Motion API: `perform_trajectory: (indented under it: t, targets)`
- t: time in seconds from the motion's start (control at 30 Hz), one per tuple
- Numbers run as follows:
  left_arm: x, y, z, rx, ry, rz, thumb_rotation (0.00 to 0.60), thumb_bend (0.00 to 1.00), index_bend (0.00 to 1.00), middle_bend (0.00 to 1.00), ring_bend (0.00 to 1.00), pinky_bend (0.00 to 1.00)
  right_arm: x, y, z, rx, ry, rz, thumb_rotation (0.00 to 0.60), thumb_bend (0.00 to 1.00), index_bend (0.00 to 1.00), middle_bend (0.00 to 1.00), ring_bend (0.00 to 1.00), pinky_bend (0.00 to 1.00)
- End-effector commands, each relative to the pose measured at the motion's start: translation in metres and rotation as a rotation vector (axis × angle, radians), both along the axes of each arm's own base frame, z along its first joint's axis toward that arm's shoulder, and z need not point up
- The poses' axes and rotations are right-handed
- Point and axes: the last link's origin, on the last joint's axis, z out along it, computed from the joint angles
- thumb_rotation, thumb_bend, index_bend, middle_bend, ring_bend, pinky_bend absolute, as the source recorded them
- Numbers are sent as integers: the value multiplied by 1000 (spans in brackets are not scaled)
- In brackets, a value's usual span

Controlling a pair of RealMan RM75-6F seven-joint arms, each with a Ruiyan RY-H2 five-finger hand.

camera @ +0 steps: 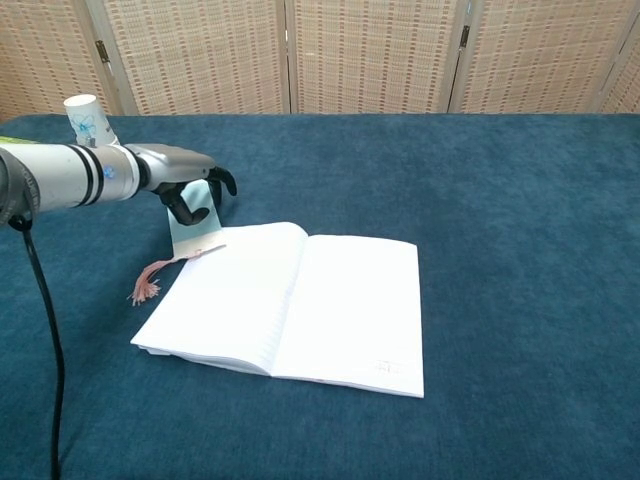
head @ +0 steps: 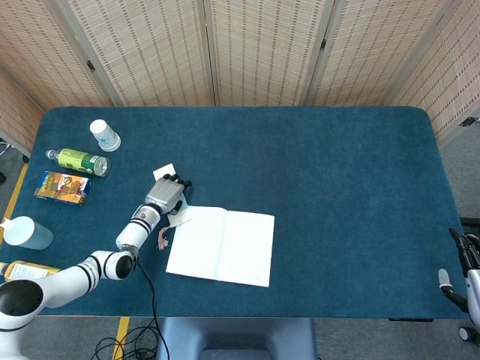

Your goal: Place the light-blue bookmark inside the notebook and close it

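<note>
Notebook [camera: 295, 308] lies open and flat on the blue table [head: 337, 172]. Left hand [camera: 190, 185] sits just off the notebook's far-left corner, fingers curled around the bookmark [camera: 195, 226], grasping it. Bookmark lies flat, lower edge touching the notebook's left page at that corner; its pink tassel [camera: 146, 288] trails on the table just left of the notebook. Right hand [head: 466, 274] shows only partly, well right of the notebook at the frame edge; cannot tell how its fingers lie. Cup [head: 104, 135], bottle [head: 79, 161] and packet [head: 63, 187] lie far left of the notebook.
</note>
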Motion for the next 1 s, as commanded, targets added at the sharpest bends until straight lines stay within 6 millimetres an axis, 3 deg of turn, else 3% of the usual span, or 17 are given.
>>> perform_trajectory:
  t: [0.03,0.5,0.83,1.0]
  targets:
    - [-3,2,2,10,11,13,600,595,182,274,124,164,0,0,0,-1,0,-1,600,387,35,186,148,162]
    - [-29,-14,32,18,58,68,600,595,196,274,124,164,-2,-1,0,1,-18,18,600,387,35,186,148,162]
    - [-43,-41,55,14,65,59,600,595,190,274,123,163,0,-1,0,3,-24,40,600,387,35,186,148,162]
    - [-44,-59,59,19,44,-51,600,591,173,273,123,163,0,-1,-1,6,-25,44,600,388,35,186,149,162]
